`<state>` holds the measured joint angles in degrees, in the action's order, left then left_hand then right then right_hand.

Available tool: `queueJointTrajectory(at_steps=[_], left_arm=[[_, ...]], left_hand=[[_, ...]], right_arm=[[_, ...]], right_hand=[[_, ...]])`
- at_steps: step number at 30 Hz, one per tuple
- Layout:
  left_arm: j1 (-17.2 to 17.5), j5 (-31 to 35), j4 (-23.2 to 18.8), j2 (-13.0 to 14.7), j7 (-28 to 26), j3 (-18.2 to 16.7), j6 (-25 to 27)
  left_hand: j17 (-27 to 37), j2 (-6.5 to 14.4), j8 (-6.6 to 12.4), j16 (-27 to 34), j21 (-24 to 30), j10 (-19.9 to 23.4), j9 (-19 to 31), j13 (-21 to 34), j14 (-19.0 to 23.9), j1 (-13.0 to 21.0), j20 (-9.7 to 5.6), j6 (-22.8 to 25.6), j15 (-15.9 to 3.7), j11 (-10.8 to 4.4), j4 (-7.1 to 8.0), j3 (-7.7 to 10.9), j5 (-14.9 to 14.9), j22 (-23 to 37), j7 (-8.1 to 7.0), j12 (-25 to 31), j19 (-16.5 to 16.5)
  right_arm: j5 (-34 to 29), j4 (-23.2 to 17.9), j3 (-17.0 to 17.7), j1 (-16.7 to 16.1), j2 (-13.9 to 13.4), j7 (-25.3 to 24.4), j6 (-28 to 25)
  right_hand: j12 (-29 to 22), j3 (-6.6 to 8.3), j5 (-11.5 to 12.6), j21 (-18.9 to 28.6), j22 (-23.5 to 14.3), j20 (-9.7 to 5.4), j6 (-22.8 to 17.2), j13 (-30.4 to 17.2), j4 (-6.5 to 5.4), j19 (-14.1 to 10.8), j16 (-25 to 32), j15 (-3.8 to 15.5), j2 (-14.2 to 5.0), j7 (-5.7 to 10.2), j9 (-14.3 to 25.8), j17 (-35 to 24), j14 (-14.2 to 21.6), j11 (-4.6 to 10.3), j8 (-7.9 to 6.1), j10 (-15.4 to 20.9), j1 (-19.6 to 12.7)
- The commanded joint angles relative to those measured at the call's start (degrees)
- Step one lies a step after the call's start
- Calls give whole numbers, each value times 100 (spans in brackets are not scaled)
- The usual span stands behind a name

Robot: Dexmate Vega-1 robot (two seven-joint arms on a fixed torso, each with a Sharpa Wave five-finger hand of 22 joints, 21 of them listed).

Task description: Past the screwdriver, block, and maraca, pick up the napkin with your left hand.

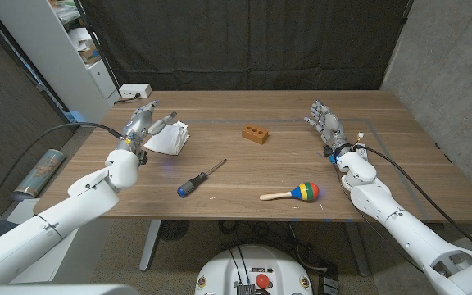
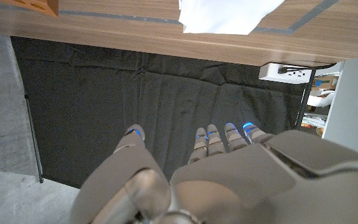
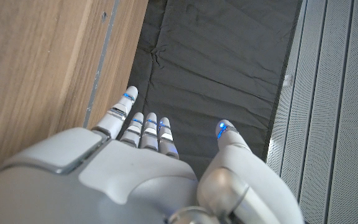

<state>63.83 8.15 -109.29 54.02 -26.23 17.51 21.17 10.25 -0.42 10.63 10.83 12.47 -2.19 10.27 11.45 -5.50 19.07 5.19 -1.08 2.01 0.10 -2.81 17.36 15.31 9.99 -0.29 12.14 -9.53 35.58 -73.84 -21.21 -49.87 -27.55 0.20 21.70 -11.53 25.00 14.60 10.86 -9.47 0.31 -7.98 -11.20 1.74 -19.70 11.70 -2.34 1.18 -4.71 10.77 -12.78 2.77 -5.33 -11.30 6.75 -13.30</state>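
A white folded napkin (image 1: 169,139) lies at the table's left side; its white sheet (image 2: 225,15) also shows in the left wrist view. My left hand (image 1: 143,124) hovers just left of it, fingers apart and holding nothing. A screwdriver (image 1: 199,179) with a blue-and-black handle lies near the front middle. An orange block (image 1: 255,133) with holes sits in the centre, and a striped maraca (image 1: 295,193) lies at the front right. My right hand (image 1: 326,124) stands open at the right side, fingers spread, away from all objects.
A white power strip (image 1: 134,90) sits at the table's back left corner. White shelves (image 1: 80,41) stand beyond the left edge, and a black curtain hangs behind the table. A concrete wall runs along the right.
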Motion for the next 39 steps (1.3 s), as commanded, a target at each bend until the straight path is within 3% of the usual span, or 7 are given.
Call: queueJointTrajectory(at_steps=[1,10,14,18,31,39], left_arm=[[-242,225,79,13,87,257,385],[-448,305,168,-9,165,423,689],[-541,345,184,32,263,512,800],[-614,346,226,49,305,559,806],[-1071,504,520,52,645,946,784],[-1083,577,544,119,699,1032,738]], left_hand=[[15,-17,33,9,-20,-45,19,9,3,137,169,-30,-21,-29,-93,22,60,31,-65,13,30],[15,-83,25,16,5,-77,25,10,39,307,363,-117,10,-9,-238,40,94,29,-141,8,175],[16,-126,28,20,13,-129,29,12,63,420,531,-154,23,8,-329,51,116,28,-164,-5,258],[21,-177,28,22,2,-193,32,18,81,533,663,-201,155,46,-416,57,138,33,-231,-16,291],[29,-234,40,21,0,-262,34,27,84,610,695,-199,265,49,-477,47,159,42,-287,-24,341],[34,-275,39,19,2,-294,35,33,77,635,702,-210,271,42,-499,32,171,46,-297,-24,374]], right_arm=[[-28,-45,-7,-42,-11,-65,-35],[-32,-11,-16,-34,15,-92,-44],[-52,32,-29,-7,31,-81,-21],[-57,26,-27,-5,44,-122,-33],[-112,-73,-23,-20,13,-243,-101],[-150,-69,-36,-3,8,-241,-80]], right_hand=[[-22,0,31,24,-28,-5,-61,-3,17,-36,32,-1,-69,11,12,-4,51,0,-28,42,-2],[-26,-3,32,19,-28,7,-66,-3,20,-26,33,0,-72,10,12,0,58,-6,-27,59,2],[-26,-4,32,17,-28,7,-67,-2,23,-23,32,0,-72,12,12,2,59,-2,-26,65,2],[-24,-4,33,17,-28,8,-69,-2,26,-25,31,1,-73,9,12,4,58,-3,-26,64,1],[-21,-6,34,15,-29,12,-74,-2,33,-22,29,-4,-79,13,12,9,61,-5,-23,69,3],[-18,-9,34,13,-29,14,-74,-2,37,-20,27,-4,-80,12,12,12,60,2,-20,67,6]])
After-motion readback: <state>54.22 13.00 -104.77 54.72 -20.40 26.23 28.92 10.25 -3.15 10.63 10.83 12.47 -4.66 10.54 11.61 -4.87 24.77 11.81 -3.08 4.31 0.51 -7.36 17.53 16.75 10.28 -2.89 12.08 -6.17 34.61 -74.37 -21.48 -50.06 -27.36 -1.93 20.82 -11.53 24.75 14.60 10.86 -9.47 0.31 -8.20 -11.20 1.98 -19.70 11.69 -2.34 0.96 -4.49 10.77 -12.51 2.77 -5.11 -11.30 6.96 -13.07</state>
